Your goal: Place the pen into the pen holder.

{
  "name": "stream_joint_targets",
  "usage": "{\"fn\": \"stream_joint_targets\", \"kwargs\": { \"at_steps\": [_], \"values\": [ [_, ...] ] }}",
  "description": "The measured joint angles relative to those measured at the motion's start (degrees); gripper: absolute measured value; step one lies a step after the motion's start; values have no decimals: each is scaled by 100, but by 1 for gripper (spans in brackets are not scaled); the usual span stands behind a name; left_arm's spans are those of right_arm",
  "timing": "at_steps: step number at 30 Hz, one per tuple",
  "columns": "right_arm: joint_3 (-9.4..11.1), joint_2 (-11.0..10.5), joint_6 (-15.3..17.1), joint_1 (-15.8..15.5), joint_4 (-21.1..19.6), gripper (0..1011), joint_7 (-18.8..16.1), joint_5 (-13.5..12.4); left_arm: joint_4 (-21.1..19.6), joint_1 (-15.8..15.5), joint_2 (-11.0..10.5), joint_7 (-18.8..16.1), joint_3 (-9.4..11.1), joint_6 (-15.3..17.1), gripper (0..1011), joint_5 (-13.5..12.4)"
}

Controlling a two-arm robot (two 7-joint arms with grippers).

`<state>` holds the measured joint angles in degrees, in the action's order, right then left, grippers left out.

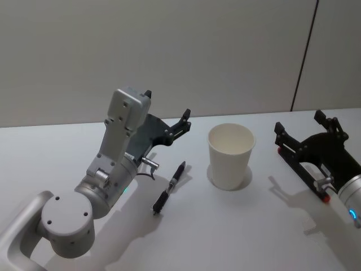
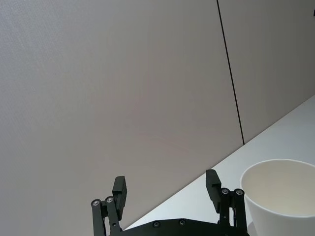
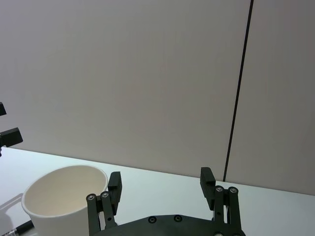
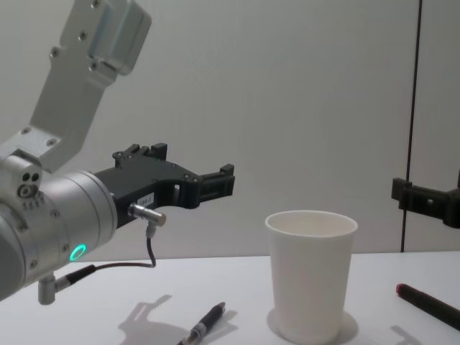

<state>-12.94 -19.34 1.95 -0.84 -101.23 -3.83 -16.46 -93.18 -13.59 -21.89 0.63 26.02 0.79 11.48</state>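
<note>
Head view, pen: one slim black pen [image 1: 170, 187] lies flat on the white table [image 1: 254, 243]. Its long axis runs diagonally, near end toward the robot's left, far end angled toward the cup.
Head view, holder: one white paper cup [image 1: 231, 155], upright, just right of the pen, not touching it.
Head view, grippers: left gripper [image 1: 167, 105] raised behind the pen; right gripper [image 1: 299, 121] right of the cup.
Left wrist view: black fingers [image 2: 119, 191] spread wide, gripping nothing.
Right wrist view: fingers [image 3: 206, 179] wide apart too, nothing held.
Chest view: a dark red-tipped stick [image 4: 428, 302] lies right of the cup.
</note>
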Motion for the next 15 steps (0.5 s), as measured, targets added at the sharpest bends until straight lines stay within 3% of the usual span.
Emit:
{"fn": "stream_joint_targets", "kwargs": {
  "at_steps": [15],
  "values": [
    [0, 0, 0, 0, 0, 1001, 0, 0, 0, 0, 0, 0, 0, 0, 1001, 0]
  ]
}}
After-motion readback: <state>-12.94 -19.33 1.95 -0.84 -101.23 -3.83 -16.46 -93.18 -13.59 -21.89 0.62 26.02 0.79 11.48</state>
